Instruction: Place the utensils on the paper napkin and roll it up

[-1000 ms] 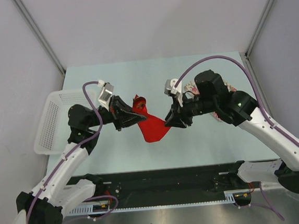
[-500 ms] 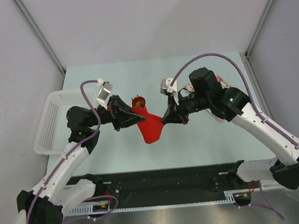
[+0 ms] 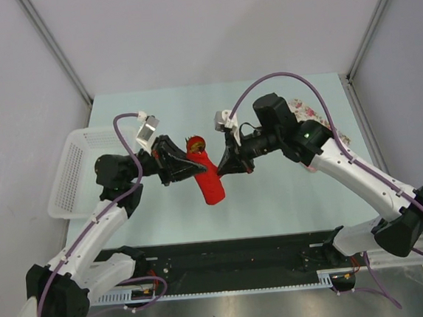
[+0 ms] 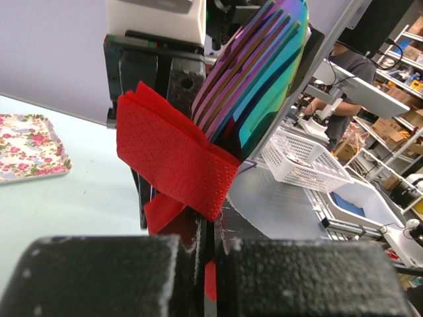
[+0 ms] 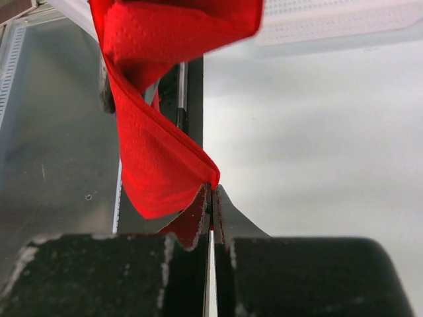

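While the bundle hangs in the air over the middle of the table (image 3: 289, 196), note that both your pincers have it. Your left gripper (image 3: 185, 168) is clenched across the paper napkin (image 3: 207, 179) from the left. Your right gripper (image 3: 226, 167) is clenched on a folded edge of the same sheet from the right, with red paper pinched flat between its tips in the right wrist view. The napkin is partly wound into a loose tube, its lower end pointing toward the arm bases. The spoon (image 3: 194, 143) shows its gold bowl at the far end. The fork (image 4: 254, 72) shows rainbow-tinted tines above the red folds in the left wrist view. Both handles are hidden inside the paper. Handling, as a judgement: the sheet is thin, soft and dimpled, so it should grip fairly well but tear if your arms pull apart. The cutlery is slim, smooth metal, likely slippery, and could slide out of the lower end if the wrap goes slack. Best hold: squeeze across the tube where paper overlaps the handles, and take the free flap close to its fold. The basket (image 3: 76, 174) sits well apart on the left.
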`<state>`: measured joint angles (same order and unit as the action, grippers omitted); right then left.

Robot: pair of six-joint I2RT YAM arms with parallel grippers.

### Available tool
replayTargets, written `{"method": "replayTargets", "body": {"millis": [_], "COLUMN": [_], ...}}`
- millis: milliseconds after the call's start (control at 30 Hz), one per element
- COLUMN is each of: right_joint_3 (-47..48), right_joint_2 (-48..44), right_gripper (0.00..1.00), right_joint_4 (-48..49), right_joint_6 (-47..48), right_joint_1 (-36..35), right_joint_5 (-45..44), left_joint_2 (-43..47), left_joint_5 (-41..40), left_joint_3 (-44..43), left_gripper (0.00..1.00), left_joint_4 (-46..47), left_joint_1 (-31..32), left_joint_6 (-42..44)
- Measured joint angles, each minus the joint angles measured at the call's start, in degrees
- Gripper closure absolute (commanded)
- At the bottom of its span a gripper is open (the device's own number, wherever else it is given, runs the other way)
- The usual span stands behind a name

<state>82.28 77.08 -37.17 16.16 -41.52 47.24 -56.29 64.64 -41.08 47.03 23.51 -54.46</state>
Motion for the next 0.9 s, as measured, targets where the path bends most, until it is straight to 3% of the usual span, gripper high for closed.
{"method": "replayTargets", "body": {"millis": [333, 500, 700, 900], "right_joint_3": [-3.58, -3.74, -1.11, 4.09], "right_joint_2": [0.44, 0.44, 0.42, -2.71], "right_gripper": [1.0, 0.74, 0.61, 0.49], "right_joint_4": [9.62, 11.06, 8.76, 6.97], "right_joint_6": [-4.59, -8.22, -13.22, -16.13], "right_joint_1": [-3.65, -1.77, 7.67, 11.76], "right_joint_5": [1.01, -1.81, -12.83, -23.41], "left_joint_2": [-0.87, -0.2, 2.36, 1.51], "left_joint_5": [-0.37, -5.03, -15.23, -26.23], "left_joint_3": [0.11, 0.11, -0.96, -5.16], "left_gripper": [1.0, 1.0, 1.0, 1.0], "left_joint_4": [2.91, -2.25, -16.72, -28.15], "left_joint_1": [0.63, 0.74, 1.09, 1.07], "left_joint_6": [-2.49, 0.5, 10.01, 16.5]}}
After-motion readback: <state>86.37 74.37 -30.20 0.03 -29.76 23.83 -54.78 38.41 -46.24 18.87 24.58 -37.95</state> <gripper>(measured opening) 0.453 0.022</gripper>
